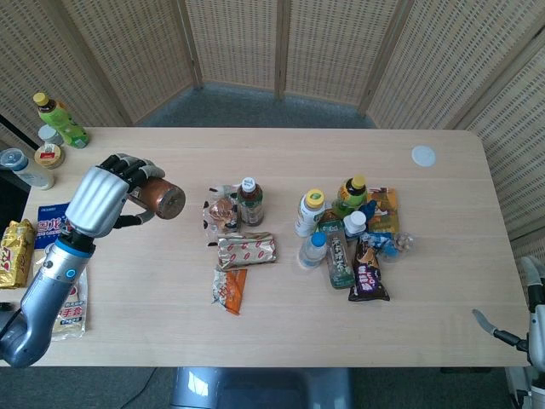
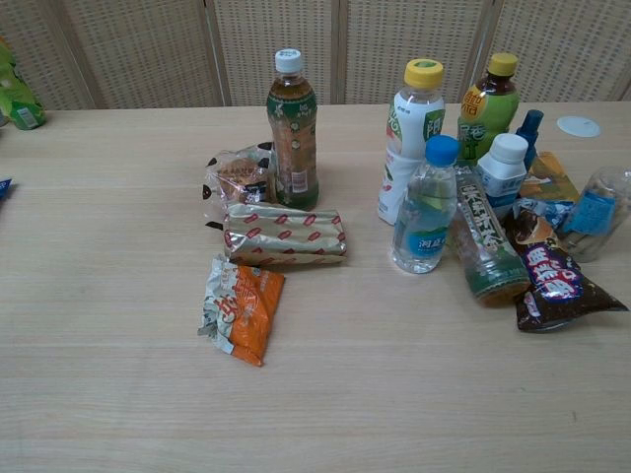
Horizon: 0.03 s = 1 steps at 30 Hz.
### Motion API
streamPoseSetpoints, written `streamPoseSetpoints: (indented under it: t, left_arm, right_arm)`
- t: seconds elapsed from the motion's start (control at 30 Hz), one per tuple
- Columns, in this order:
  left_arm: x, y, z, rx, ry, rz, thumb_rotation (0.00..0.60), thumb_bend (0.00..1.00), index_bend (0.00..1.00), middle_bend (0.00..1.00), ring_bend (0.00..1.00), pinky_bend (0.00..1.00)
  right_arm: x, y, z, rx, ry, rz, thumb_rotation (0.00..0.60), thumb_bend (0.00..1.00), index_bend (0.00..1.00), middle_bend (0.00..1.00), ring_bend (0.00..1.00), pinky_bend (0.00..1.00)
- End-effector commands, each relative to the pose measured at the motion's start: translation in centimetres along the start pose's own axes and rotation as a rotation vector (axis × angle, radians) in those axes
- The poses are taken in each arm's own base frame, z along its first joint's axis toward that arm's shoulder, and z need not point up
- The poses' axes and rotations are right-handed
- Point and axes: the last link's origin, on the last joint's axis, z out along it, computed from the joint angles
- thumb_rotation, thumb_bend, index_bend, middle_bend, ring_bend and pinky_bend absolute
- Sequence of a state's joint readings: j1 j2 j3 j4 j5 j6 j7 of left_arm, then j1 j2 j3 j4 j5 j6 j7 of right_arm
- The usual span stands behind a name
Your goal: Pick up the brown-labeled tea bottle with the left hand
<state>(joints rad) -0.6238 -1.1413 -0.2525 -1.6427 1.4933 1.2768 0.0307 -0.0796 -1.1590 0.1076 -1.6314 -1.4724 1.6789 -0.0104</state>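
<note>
The silver-grey robot hand (image 1: 100, 198) holds a shiny brown tea bottle (image 1: 158, 198) above the pale wood worktop (image 1: 255, 324), near a gold packet with red ovals (image 2: 285, 236), an orange snack bag (image 2: 244, 307) and a yellow-capped white bottle (image 2: 413, 141).

we note bench (image 2: 118, 394): pale wood, matt, fine grain. left hand (image 1: 95, 201): smooth grey shell, metallic sheen, dark fingers. brown-labeled tea bottle (image 1: 158, 198) in it: glossy clear plastic, coppery shine. we see gold snack pack (image 2: 285, 235): shiny foil, crinkled. orange packet (image 2: 244, 307): glossy plastic film. water bottle (image 2: 426, 210): clear smooth plastic. screen (image 2: 138, 49) behind: woven cane, rough, wood frame.
</note>
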Motion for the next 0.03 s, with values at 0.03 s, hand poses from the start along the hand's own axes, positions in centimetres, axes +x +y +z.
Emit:
streamPoseSetpoints:
  t: [0.03]
  left_arm:
    - [-0.03, 0.24, 0.24, -0.002, -0.004, 0.003, 0.6, 0.31, 0.73, 0.88, 0.83, 0.59]
  right_arm:
    - [0.01, 0.19, -0.11, -0.004, -0.001, 0.0, 0.392, 0.15, 0.0, 0.0, 0.0, 0.0]
